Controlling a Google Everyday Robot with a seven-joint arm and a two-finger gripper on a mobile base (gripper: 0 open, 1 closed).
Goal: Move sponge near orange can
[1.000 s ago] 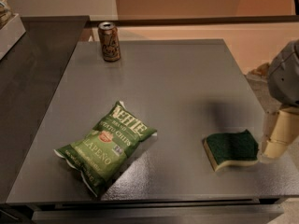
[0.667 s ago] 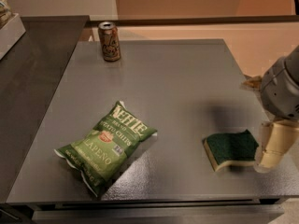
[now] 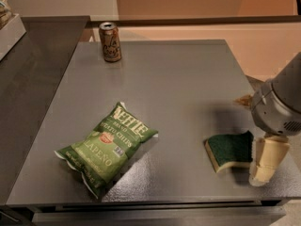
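Observation:
The sponge (image 3: pixel 230 149), dark green on top with pale yellow foam below, lies flat near the front right corner of the grey table (image 3: pixel 178 79). The orange can (image 3: pixel 110 42) stands upright at the table's far left, well away from the sponge. My gripper (image 3: pixel 261 173) hangs from the grey arm at the right edge of the view. It points down and sits right against the sponge's right end, low over the table.
A green chip bag (image 3: pixel 109 145) lies front left on the table, left of the sponge and well in front of the can. A darker counter (image 3: pixel 33 74) adjoins the table on the left, with a white box (image 3: pixel 9 29) at its far end.
My gripper has moved downward beside the sponge's right end. The sponge, can and bag have not moved.

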